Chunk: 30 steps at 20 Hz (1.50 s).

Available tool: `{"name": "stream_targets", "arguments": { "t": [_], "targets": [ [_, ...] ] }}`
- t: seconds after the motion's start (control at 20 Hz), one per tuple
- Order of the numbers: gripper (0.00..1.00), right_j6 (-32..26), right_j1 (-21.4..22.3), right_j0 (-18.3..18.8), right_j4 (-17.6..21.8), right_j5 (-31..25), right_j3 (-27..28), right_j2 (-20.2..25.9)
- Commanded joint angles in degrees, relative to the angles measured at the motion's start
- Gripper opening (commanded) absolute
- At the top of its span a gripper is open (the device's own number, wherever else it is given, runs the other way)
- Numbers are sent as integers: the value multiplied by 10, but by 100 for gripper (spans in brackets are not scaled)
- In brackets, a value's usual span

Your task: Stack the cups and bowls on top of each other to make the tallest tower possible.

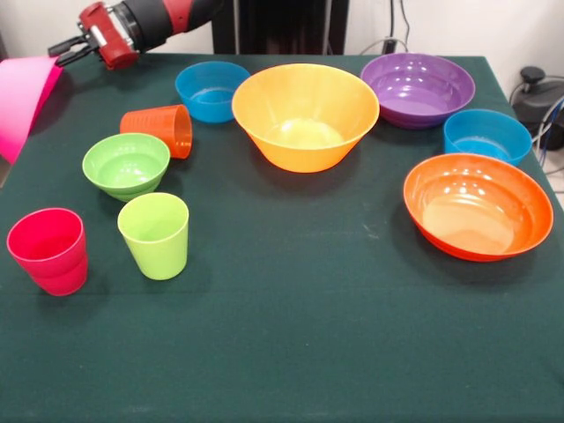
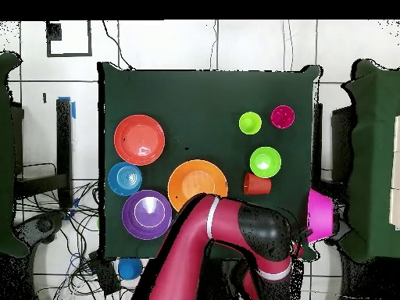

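On table (image 1: pixel 291 352), unmarked cups (image 1: pixel 155 234), bowls (image 1: pixel 305 115)

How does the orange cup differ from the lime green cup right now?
The orange cup lies on its side; the lime green cup stands upright, mouth up. The orange cup sits farther back, beside the small green bowl; the lime one stands nearer the front, by the red cup. Both are empty.

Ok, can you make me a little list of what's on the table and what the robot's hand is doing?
cups: orange cup on its side; lime green cup and red cup upright
bowls: yellow-orange bowl, purple bowl, red-orange bowl, green bowl, two blue bowls
pink bowl: tilted at the table's edge
gripper: open, beside the pink bowl
tower: not started
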<state>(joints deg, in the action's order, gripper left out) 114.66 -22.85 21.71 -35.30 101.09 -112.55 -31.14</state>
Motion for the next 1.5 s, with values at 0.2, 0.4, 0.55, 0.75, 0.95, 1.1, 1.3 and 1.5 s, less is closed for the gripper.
{"name": "stream_targets", "arguments": {
  "t": [0.2,0.4,0.55,0.75,0.95,1.1,1.3,1.5],
  "targets": [
    [0,144,-21,-37,-26,5,56,122],
    [0,150,-12,-47,-38,0,36,130],
    [0,150,2,-58,-45,-6,13,130],
    [0,146,27,-77,-60,-13,-25,132],
    [0,148,40,-91,-78,-18,-45,138],
    [0,147,50,-102,-86,-24,-59,135],
    [0,158,42,-104,-89,-28,-50,138],
    [0,171,29,-104,-96,-28,-34,144]
  ]
}}
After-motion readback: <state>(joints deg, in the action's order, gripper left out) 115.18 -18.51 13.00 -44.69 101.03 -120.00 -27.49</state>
